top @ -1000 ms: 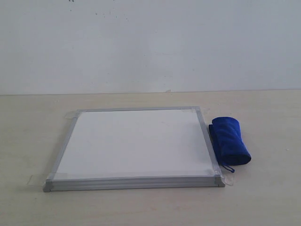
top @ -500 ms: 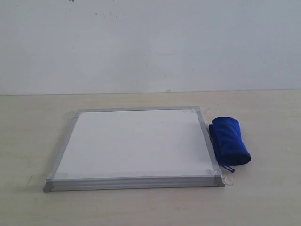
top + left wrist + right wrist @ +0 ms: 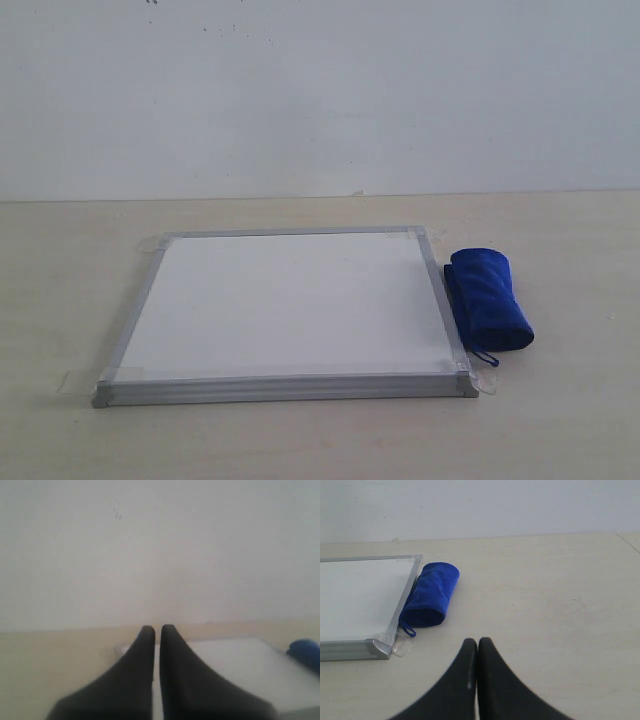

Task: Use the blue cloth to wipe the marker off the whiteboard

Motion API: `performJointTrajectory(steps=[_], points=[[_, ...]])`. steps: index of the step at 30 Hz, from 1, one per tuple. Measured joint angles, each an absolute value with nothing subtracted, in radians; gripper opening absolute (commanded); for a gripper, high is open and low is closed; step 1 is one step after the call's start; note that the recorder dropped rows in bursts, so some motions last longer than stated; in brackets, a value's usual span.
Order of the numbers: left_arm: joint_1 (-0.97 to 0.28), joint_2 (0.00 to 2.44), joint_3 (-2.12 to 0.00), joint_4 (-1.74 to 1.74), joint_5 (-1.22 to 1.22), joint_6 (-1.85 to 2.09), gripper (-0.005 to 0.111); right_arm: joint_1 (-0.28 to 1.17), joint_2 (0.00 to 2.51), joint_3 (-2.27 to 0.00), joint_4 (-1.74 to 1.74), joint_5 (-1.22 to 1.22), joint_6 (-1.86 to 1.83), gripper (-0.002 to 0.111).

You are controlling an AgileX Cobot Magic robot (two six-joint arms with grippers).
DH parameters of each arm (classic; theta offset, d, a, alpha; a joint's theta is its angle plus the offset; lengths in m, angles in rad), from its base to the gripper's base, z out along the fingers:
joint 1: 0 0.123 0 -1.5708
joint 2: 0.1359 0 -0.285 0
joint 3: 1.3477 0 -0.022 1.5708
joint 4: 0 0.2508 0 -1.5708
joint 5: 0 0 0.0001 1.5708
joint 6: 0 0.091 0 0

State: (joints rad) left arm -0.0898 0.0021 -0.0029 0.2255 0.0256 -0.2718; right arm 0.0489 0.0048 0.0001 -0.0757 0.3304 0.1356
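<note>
Right, the blue cloth [image 3: 488, 311] lies rolled at centre-right of the exterior view, just beside the whiteboard [image 3: 290, 305]'s right frame, handy for my right gripper [image 3: 477, 641]. That and the left gripper [image 3: 157, 628] are closed, empty. I can't spot the marker.

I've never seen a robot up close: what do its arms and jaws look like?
Only the jaws show, in the wrist views. The left gripper and the right gripper look alike: two smooth matt black pieces, broad at the base, curving to narrow rounded tips. No cables, markings or arm bodies are in view.
</note>
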Motion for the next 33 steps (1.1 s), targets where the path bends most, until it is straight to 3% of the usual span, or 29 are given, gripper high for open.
performJointTrajectory(steps=[13,33], points=[[-0.09,0.002,-0.003,0.126,0.315,-0.1,0.004,0.049,0.005,0.0,-0.076,0.33,0.136,0.0],[-0.067,0.002,-0.003,0.126,0.336,-0.1,0.004,0.049,0.005,0.0,-0.076,0.33,0.136,0.0]])
